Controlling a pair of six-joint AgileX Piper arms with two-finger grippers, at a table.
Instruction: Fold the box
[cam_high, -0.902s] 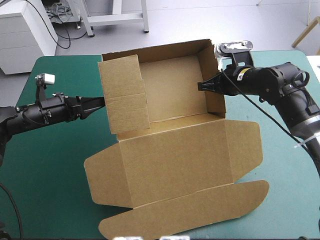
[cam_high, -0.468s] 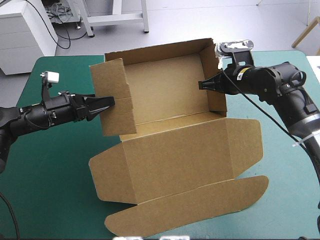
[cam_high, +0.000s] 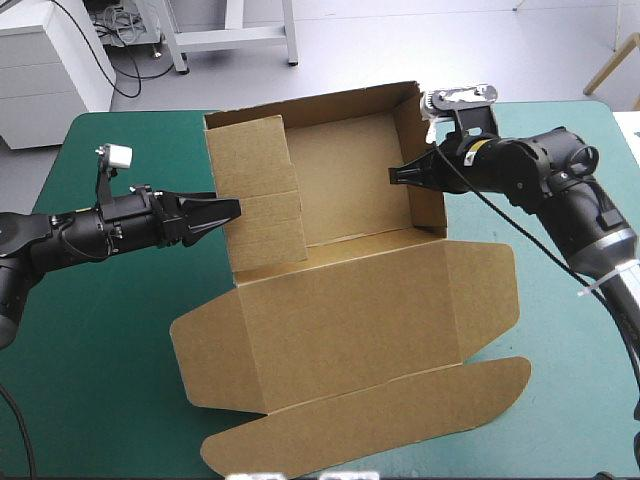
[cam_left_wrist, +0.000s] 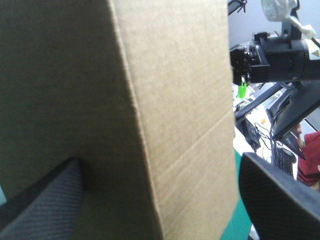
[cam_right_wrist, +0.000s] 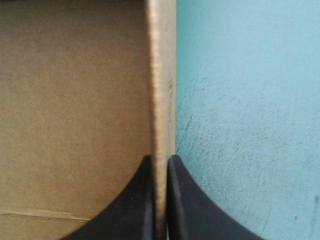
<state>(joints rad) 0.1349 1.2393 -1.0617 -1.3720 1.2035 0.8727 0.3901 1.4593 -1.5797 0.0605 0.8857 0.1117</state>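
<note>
Two grippers steady your brown box (cam_high: 340, 310) at frame centre: the right gripper (cam_high: 393, 176) pinches its right wall (cam_high: 428, 205) upright, while the left gripper (cam_high: 228, 210), fingers (cam_left_wrist: 45, 200) spread, seemingly braces the left flap (cam_high: 255, 190) inward.

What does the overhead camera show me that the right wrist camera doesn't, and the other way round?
Only the high view shows the whole box with its lid lying flat, and the left gripper at the raised left wall. Only the right wrist view shows, close up, the black fingers pinching the thin edge of the right wall. Both show the right gripper, the box and the teal-green cover.
</note>
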